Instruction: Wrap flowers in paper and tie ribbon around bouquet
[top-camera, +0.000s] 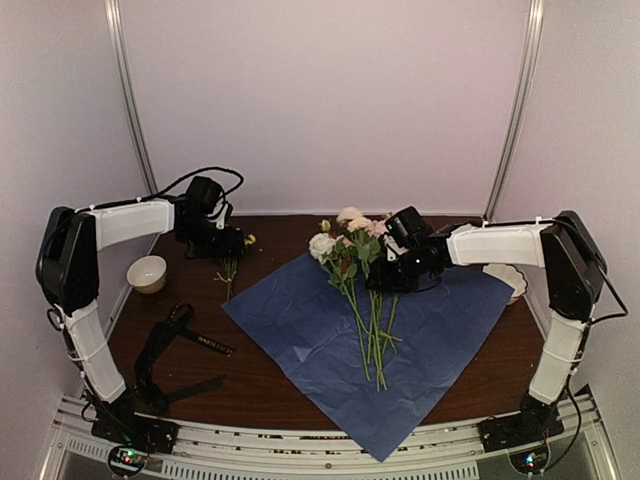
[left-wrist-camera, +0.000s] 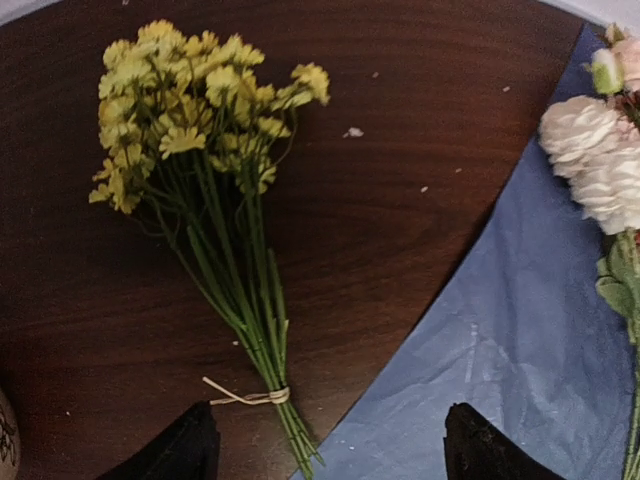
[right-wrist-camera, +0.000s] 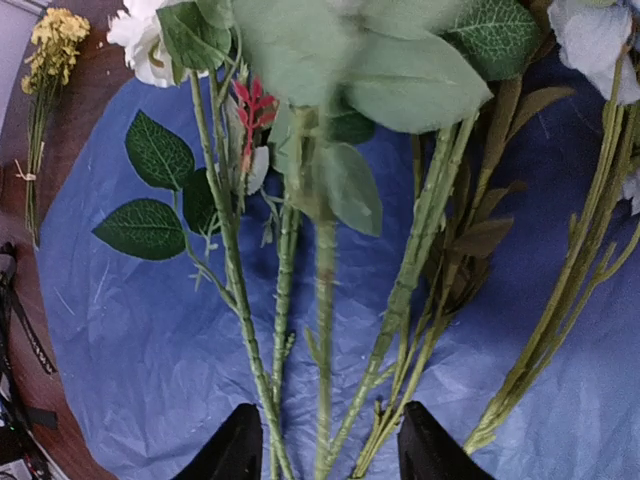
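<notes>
Flowers lie between half-spread right fingers; left fingers wide.

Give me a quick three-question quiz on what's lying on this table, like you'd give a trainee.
1. True or false: the yellow bunch lies on the blue paper.
2. In the top view, where is the black ribbon? A) left of the paper B) on the paper C) across the flower stems
3. Which end effector is over the long-stemmed flowers?
Key: 1 false, it lies on the table beside the paper. 2 A. 3 the right end effector.
</notes>
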